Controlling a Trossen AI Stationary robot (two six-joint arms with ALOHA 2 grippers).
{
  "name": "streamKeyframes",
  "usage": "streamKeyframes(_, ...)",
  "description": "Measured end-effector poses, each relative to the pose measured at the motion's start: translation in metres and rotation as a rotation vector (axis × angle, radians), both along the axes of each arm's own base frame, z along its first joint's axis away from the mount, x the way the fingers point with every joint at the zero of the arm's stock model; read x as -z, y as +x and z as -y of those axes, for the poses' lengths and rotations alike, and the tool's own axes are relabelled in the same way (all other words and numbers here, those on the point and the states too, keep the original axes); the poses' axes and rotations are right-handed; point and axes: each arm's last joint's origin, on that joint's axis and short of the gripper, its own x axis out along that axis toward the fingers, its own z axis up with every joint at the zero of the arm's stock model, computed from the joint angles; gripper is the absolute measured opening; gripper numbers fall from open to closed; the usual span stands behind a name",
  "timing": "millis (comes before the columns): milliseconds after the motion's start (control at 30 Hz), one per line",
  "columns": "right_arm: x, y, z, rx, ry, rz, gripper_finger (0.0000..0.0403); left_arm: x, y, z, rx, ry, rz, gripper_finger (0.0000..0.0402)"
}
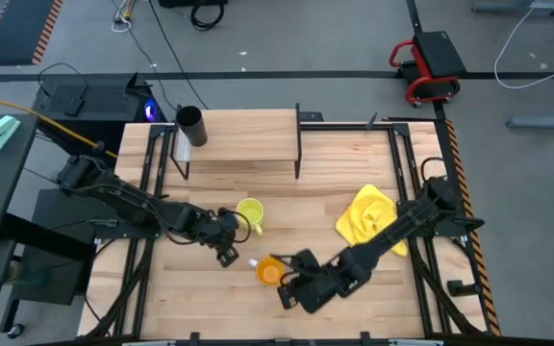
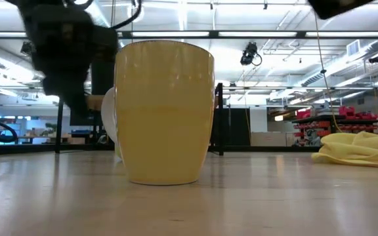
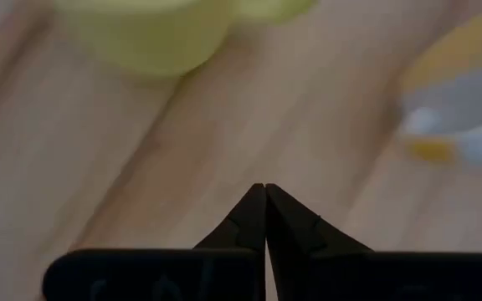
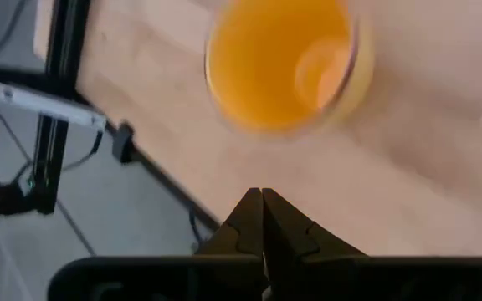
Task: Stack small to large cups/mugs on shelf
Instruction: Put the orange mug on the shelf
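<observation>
One butcher-block table — yellow cloth on it — grey floor around.

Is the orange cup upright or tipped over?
Upright: the orange cup shows its open mouth and inside bottom to the right wrist view, standing on the table.

Three cups: one black, one yellow-green, one orange. One shelf. One yellow cloth.
</observation>
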Motion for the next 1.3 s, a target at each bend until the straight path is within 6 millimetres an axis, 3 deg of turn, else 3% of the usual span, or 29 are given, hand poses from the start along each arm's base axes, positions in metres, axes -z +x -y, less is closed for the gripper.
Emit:
streamKeyframes(233,0.029,0.010,-0.013,0.012,0.031,-0.022,0.0005,0.012,0.023,0.004,0.028,-0.064,0.095,0.0022)
streamKeyframes(467,0.045,0.027,-0.010,0.019,0.044,0.013,0.0005,0.021,0.036,0.008,0.053,-0.141,0.137,0.0015)
streamKeyframes(867,0.045,0.039,0.016,0.035,-0.014,0.002,0.0005,0.018,0.041,0.012,0.042,-0.199,0.188,0.0023)
streamKeyframes(1300,0.048,0.037,0.029,0.055,-0.050,-0.076,0.0005,0.017,0.032,0.038,0.109,-0.260,0.187,0.0010)
